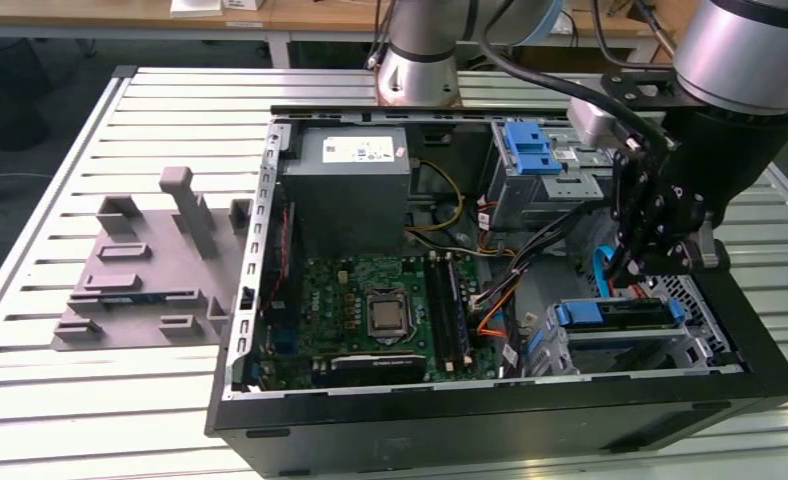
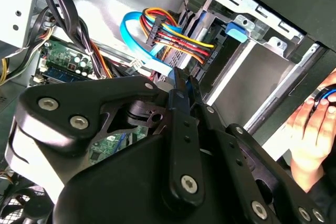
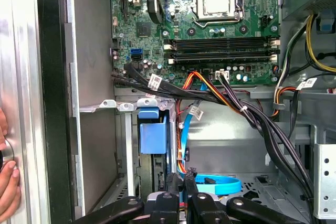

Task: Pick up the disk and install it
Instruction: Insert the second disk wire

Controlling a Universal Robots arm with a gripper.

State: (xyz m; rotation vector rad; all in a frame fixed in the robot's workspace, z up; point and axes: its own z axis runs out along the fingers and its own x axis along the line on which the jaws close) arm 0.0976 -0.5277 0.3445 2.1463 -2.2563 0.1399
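An open computer case [image 1: 501, 410] (green motherboard [image 1: 367, 310] exposed) sits beside a grey fixture block [image 1: 141, 270] on a slatted table [image 1: 74, 400].

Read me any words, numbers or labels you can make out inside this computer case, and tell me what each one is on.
None reads clearly.
White sticker on the power supply: print too small.
White tags on the black cables: blurred.
Motherboard markings: too small.

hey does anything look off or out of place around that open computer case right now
Yes: a person's hand shows outside the computer case in both wrist views, away from the tool, which hangs inside over the drive cage. Loose cables also drape across the interior.
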